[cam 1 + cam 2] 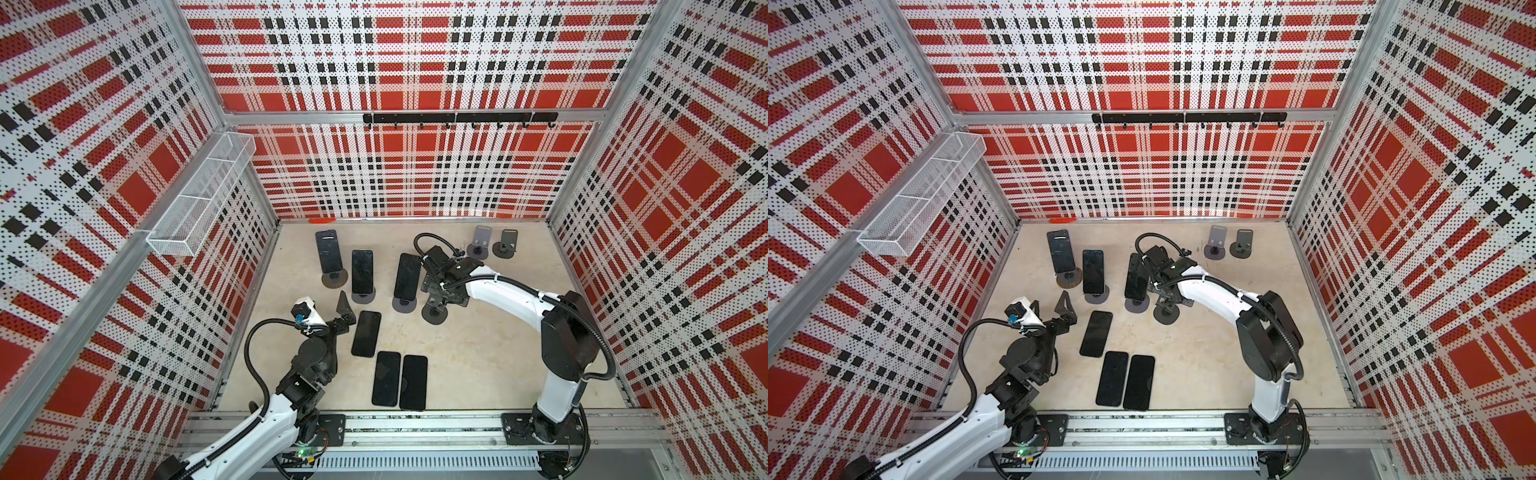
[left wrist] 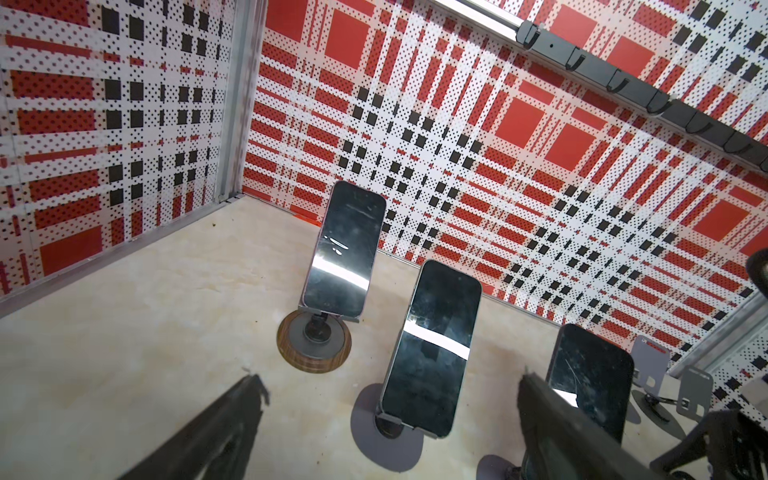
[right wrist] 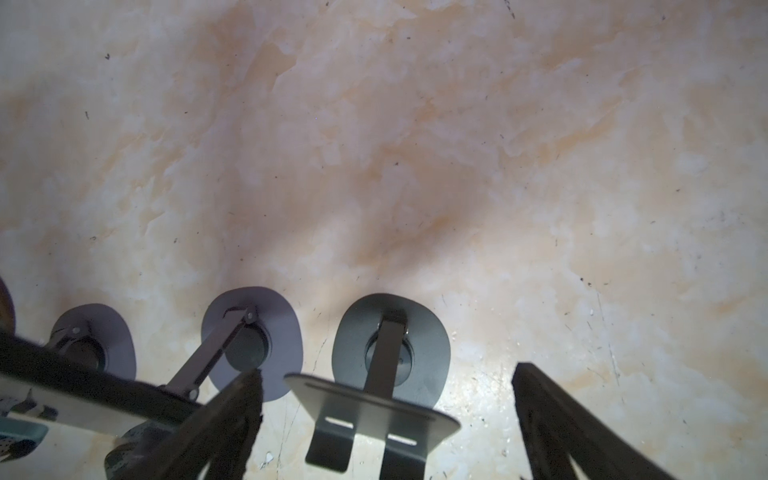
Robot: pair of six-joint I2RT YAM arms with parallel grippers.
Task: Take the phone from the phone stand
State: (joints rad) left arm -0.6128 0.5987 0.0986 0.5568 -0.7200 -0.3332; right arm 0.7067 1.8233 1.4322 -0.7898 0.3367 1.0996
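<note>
Three black glossy phones (image 1: 362,271) lean on round-based metal stands (image 1: 364,296) toward counter (image 1: 498,353) rear; 3 flat black phones (image 1: 366,333) lie nearer the arms. L claw (image 2: 390,378) spread wide, empty. R claw (image 3: 386,371) spread too, over bare dark-grey metal stand (image 3: 357,411).

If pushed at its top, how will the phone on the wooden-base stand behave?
The phone is likely rigid, with glossy, probably slippery glass. It leans tall over a small round base, so it may tip backward.
</note>
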